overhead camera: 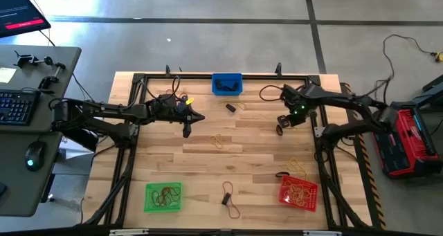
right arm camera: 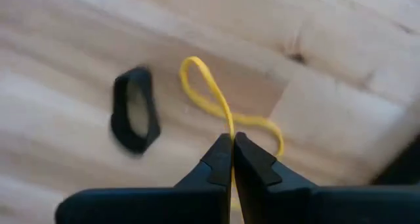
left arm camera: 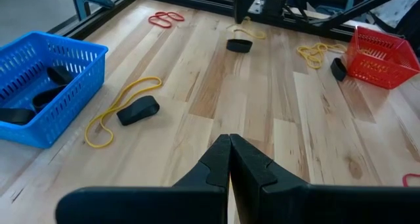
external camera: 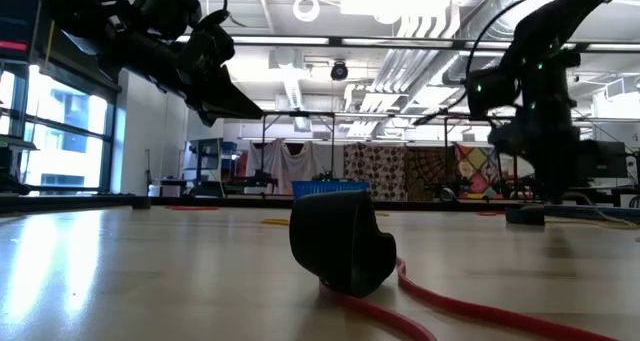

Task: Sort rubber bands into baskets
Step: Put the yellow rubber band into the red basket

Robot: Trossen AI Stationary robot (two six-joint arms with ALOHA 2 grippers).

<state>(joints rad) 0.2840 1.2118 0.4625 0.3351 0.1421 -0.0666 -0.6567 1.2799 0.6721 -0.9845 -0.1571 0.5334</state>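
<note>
My right gripper (right arm camera: 232, 140) is shut on a yellow rubber band (right arm camera: 205, 87) low over the table's far right part (overhead camera: 282, 127). A black band (right arm camera: 134, 110) lies flat on the wood beside it. My left gripper (left arm camera: 230, 142) is shut and empty, above the table left of centre (overhead camera: 187, 130). The blue basket (overhead camera: 227, 84) stands at the far edge with black bands in it, the green basket (overhead camera: 164, 196) at the near left and the red basket (overhead camera: 299, 192) at the near right. Loose bands lie flat on the wood: a yellow one (overhead camera: 219, 140) and a black one (overhead camera: 230, 108). My right gripper pinches the yellow band's strand (right arm camera: 230, 127) between its two fingertips, coming from above and pointing down. The rest of the band spreads out as a loop (right arm camera: 197, 76) past the fingertips. Whether the loop rests on the wood I cannot tell.
More yellow bands (overhead camera: 297, 167) lie by the red basket. A black band with a red one (overhead camera: 227, 198) lies near the front edge and fills the low view's foreground (external camera: 340, 243). A dark frame (overhead camera: 138, 80) rims the table.
</note>
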